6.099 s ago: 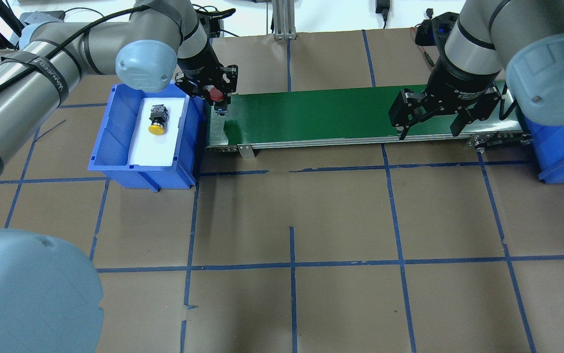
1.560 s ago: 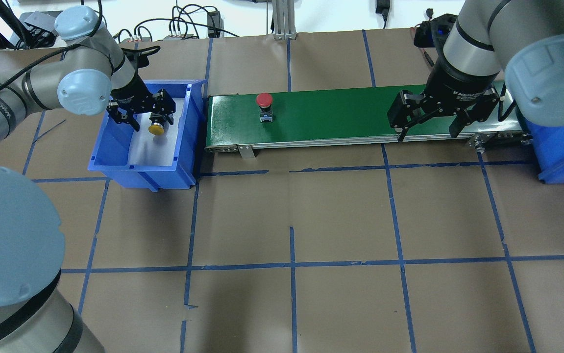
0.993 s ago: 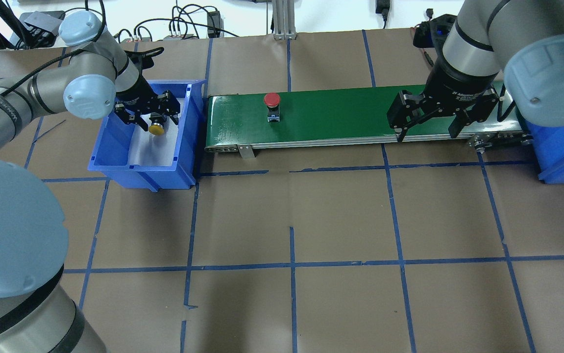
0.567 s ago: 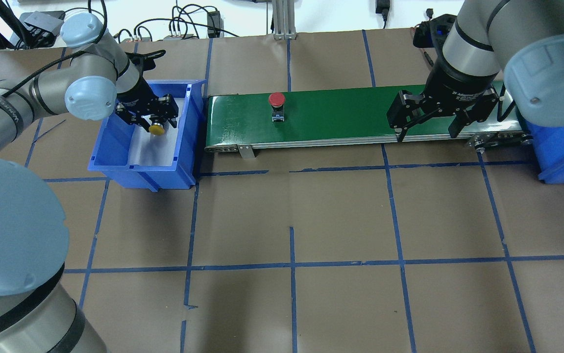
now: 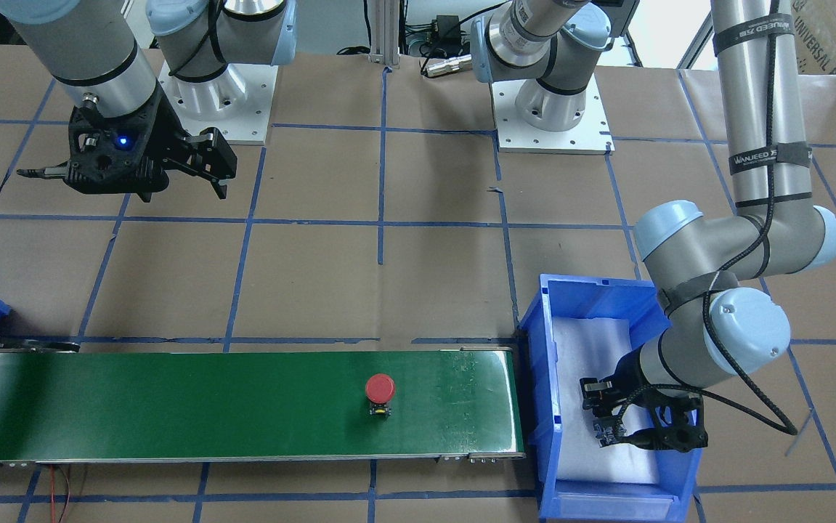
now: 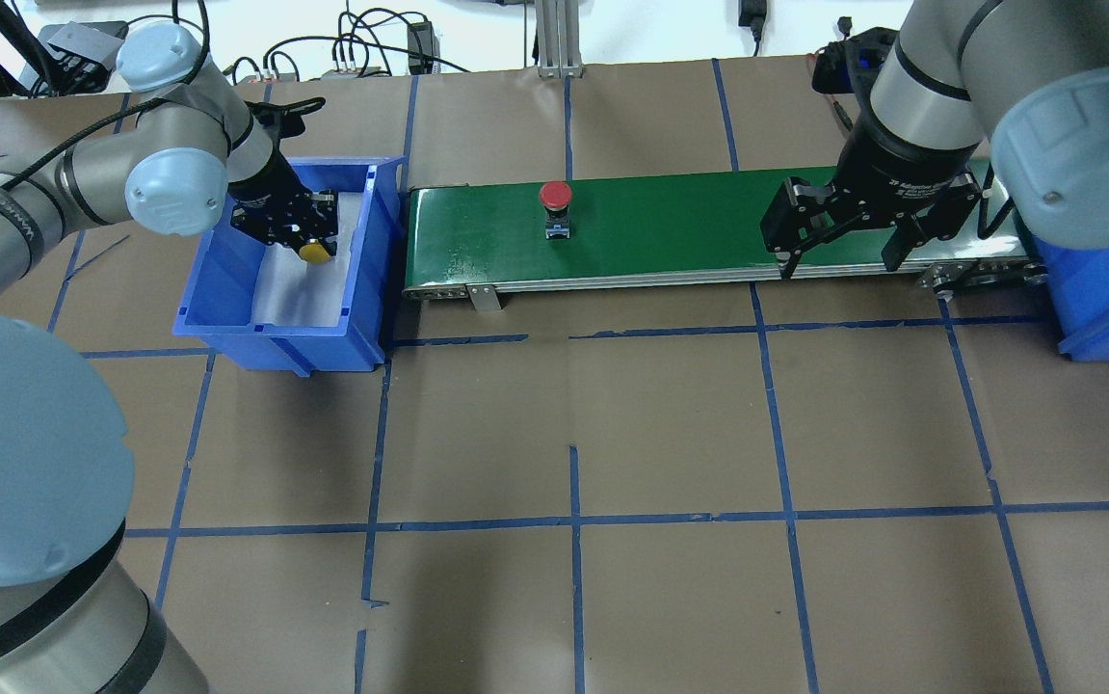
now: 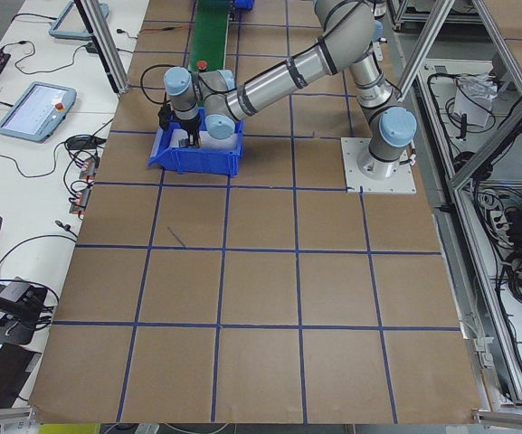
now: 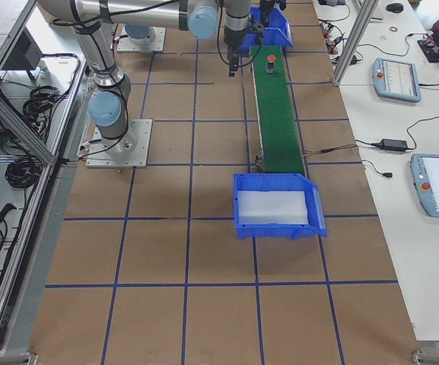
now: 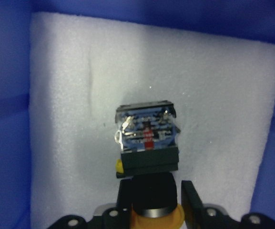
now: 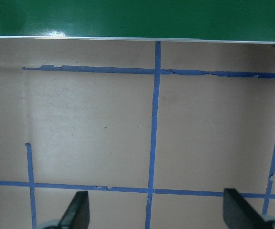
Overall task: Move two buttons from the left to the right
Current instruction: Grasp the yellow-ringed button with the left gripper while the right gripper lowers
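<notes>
The yellow button (image 6: 315, 253) lies in the left blue bin (image 6: 226, 318) on white foam. My left gripper (image 6: 299, 226) is shut on it; in the left wrist view its fingers (image 9: 125, 195) press the neck below the contact block (image 9: 149, 136). The red button (image 6: 555, 196) stands upright on the green belt (image 6: 670, 222), left of its middle, and also shows in the front view (image 5: 380, 388). My right gripper (image 6: 843, 253) is open and empty, hovering over the bare table in front of the belt, far from the red button.
A second blue bin (image 6: 1103, 299) with white foam sits at the belt's right end. The table is brown paper with blue tape lines. The left bin's walls (image 5: 534, 334) stand close around my left gripper (image 5: 610, 421).
The red button, set on the belt by my left gripper, has ridden to the right. My left gripper moved into the bin and closed on the yellow button. My right arm has not moved.
</notes>
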Motion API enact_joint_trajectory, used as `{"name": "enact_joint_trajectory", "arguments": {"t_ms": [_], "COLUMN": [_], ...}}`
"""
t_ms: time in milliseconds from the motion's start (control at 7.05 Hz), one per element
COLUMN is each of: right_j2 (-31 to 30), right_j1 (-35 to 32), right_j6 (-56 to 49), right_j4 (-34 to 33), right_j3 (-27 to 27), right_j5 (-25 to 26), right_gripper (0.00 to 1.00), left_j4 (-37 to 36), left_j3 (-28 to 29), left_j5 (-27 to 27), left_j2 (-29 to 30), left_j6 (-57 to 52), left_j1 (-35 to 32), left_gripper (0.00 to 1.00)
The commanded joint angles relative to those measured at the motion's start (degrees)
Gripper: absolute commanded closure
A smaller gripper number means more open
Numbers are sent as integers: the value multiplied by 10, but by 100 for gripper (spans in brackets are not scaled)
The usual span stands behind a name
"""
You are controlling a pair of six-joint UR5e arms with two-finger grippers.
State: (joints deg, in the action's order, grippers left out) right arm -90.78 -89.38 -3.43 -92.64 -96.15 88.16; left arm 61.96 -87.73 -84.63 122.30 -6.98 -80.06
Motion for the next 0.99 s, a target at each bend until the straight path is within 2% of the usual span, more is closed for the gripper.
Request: {"name": "enact_joint_trajectory", "arguments": {"t_ms": [0,284,426,851], "right_j2": [0,1,0,0], "right_j1": [1,2,1,2], "right_j6": [2,1,1,2], "right_j4": [0,9,10,10], "right_j3": [0,0,1,1], "right_j5": [0,0,0,0], "right_gripper": [0,0,0,0], "left_j4": [5,25,84,126], "left_j3": [5,-5,-4,-5], "left_j5": [-3,-20,-35,-36], "left_j2": [-13,-57,-82,-143], "left_j6": [2,5,6,13], "left_j1": [0,-1,-1,-35], "left_gripper": [69,69,69,69]}}
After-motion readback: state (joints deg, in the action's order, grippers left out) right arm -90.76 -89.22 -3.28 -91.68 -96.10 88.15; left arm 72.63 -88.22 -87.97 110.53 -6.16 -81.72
